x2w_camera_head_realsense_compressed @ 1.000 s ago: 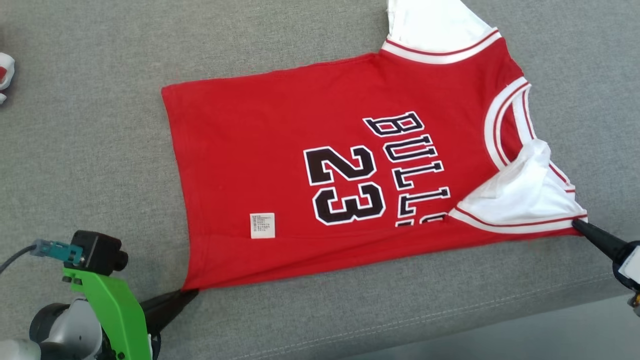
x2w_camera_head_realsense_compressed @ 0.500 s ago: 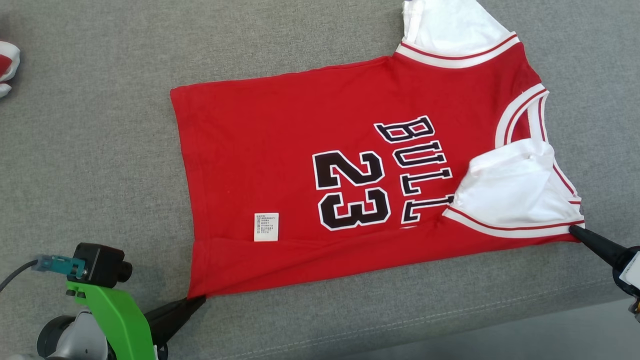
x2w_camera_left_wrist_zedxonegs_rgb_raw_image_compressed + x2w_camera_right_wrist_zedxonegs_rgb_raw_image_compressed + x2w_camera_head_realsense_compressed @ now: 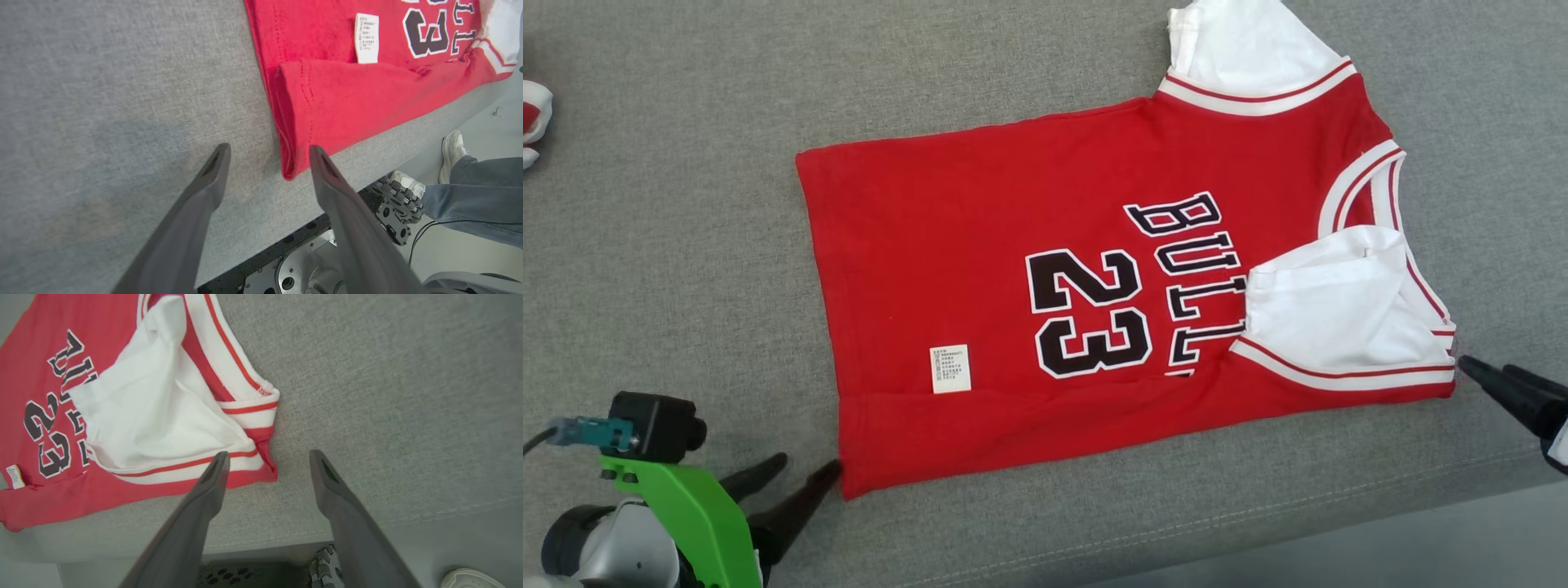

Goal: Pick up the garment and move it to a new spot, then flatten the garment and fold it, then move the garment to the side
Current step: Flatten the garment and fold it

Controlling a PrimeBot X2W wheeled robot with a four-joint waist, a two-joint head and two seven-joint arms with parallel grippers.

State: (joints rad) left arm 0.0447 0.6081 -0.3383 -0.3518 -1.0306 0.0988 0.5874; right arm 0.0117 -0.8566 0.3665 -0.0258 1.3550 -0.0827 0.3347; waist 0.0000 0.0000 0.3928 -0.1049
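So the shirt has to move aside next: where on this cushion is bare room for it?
The widest bare patch is left of the shirt, between its hem and the red-and-white item at the cushion's left edge. A narrower strip lies right of the collar. The front strip is crowded: the left gripper and right gripper sit by the shirt's corners.

Lit brightly and evenly from overhead, without glare. Just a faint, soft-edged shadow on the grey upholstery (image 3: 122,134) near the left gripper (image 3: 269,149). White sleeve (image 3: 155,412) close to washed out. Crisp in the head view; bowed at the edges and soft on the near fingers (image 3: 184,228) in both wrist views.
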